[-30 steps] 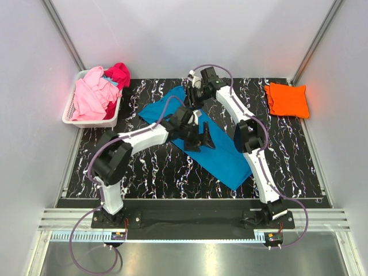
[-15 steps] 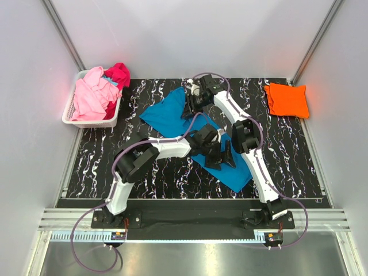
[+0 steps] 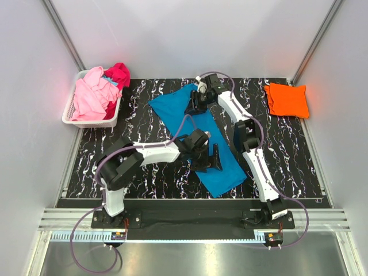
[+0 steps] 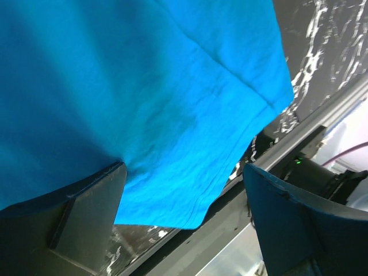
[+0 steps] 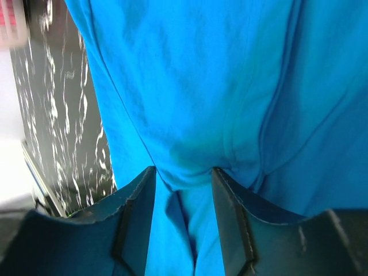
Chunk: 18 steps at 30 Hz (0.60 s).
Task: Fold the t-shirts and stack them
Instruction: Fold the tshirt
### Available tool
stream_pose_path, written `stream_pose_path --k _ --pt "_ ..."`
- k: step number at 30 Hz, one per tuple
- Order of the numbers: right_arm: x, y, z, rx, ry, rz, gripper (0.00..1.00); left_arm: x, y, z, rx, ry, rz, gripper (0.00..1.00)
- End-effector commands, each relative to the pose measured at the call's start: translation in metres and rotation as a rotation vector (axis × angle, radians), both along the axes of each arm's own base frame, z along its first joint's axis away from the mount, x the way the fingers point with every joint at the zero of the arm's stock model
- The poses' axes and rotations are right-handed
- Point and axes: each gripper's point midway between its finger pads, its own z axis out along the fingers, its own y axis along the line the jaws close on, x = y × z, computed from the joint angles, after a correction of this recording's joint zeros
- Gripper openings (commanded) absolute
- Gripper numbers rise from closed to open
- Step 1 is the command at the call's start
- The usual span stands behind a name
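Nearest to us, the left gripper [image 3: 210, 159] hangs over the near half of the blue t-shirt [image 3: 172, 108], jaws spread wide with nothing between them. In its wrist view the hem corner lies just past the fingertips, toward the near edge of the counter [image 3: 138, 118]. The left arm's elbow is folded back near its base and the forearm runs low and rightward across the counter to reach the cloth. The shirt lies mostly flat on the counter, with its long axis diagonal from near-right to far-left. This is what the coming move turns on: each arm sits at one end of that axis, the left one nearer the hem and the right one at the far end. The right arm is stretched far forward along the shirt's right side, wrist bent down, and the right gripper [image 3: 198, 102] is on the far edge of the cloth. Its wrist view shows a pucker of blue cloth gathered between the jaws with creases running into the gap, but we cannot tell if that pinch is tight or slack. Our read is that we are spreading the shirt before the first fold. Farther back, an orange t-shirt [image 3: 286, 99] lies folded at the far right. Pink t-shirts [image 3: 92, 95] and a magenta t-shirt [image 3: 119, 73] sit heaped in the basket [image 3: 69, 112] at the far left.
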Motion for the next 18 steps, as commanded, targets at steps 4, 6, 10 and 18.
stream_pose_path --k 4,6,10,18 --pt "0.066 -0.054 -0.015 -0.026 -0.037 -0.28 0.52 -0.044 0.077 -0.052 0.266 0.069 0.0 0.92" --pt "0.074 -0.059 -0.014 -0.01 -0.032 -0.318 0.52 -0.05 0.085 -0.053 0.274 0.07 -0.004 0.92" --pt "0.089 -0.061 -0.008 0.036 -0.04 -0.384 0.51 -0.064 0.103 -0.05 0.273 0.059 -0.03 0.92" --pt "0.103 -0.047 0.009 0.161 -0.056 -0.404 0.49 -0.076 0.105 -0.016 0.154 -0.034 -0.178 0.92"
